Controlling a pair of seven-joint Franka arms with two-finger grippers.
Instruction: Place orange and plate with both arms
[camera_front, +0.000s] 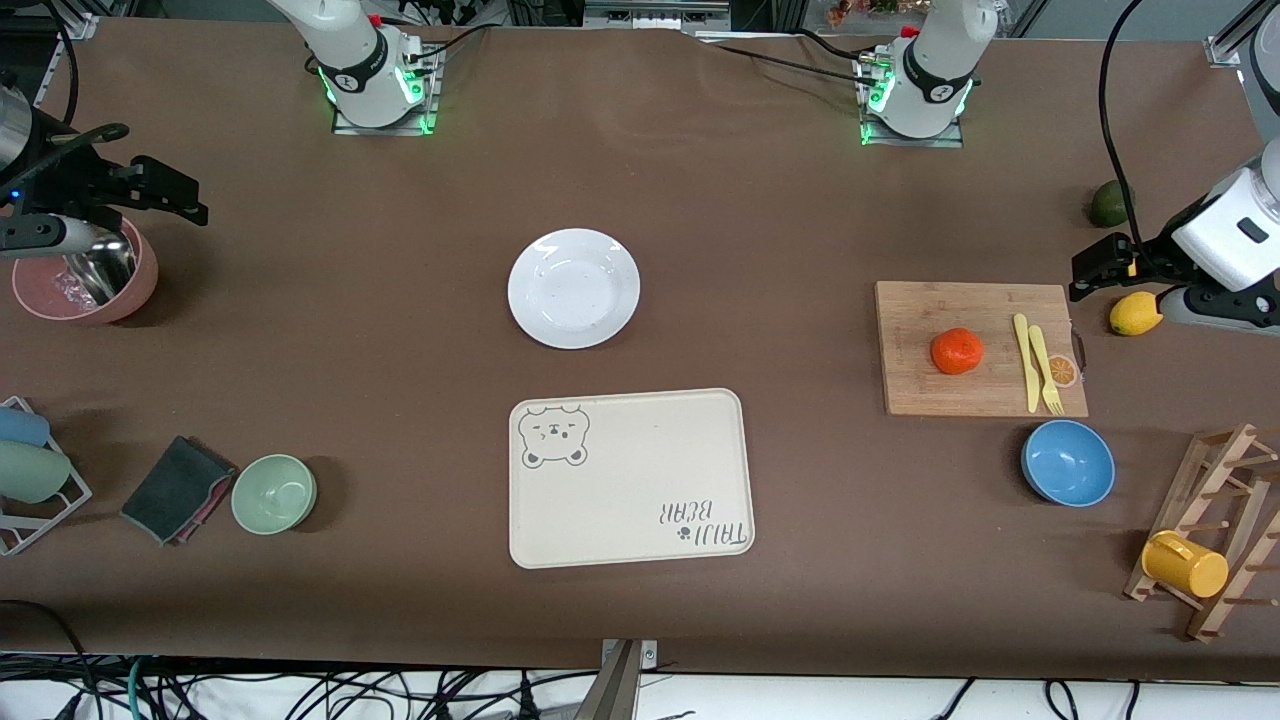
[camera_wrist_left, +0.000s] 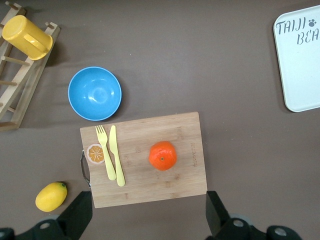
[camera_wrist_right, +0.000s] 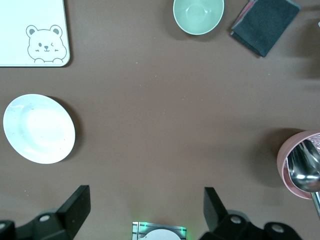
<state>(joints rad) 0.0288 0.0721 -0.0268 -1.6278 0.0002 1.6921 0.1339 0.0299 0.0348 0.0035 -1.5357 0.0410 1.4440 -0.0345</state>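
The orange (camera_front: 957, 351) lies on a wooden cutting board (camera_front: 915, 390) toward the left arm's end of the table; it also shows in the left wrist view (camera_wrist_left: 162, 155). The white plate (camera_front: 574, 288) sits mid-table, farther from the front camera than the bear tray, and shows in the right wrist view (camera_wrist_right: 39, 128). My left gripper (camera_front: 1100, 265) (camera_wrist_left: 148, 220) is open and empty, up over the table beside the board. My right gripper (camera_front: 170, 192) (camera_wrist_right: 145, 210) is open and empty, up over the right arm's end of the table.
A cream bear tray (camera_front: 630, 478) lies nearer the front camera than the plate. A yellow fork and knife (camera_front: 1035, 362) lie on the board. A blue bowl (camera_front: 1068, 462), lemon (camera_front: 1135, 313), mug rack (camera_front: 1200, 540), pink bowl (camera_front: 85, 290), green bowl (camera_front: 274, 493) and dark cloth (camera_front: 178, 488) stand around.
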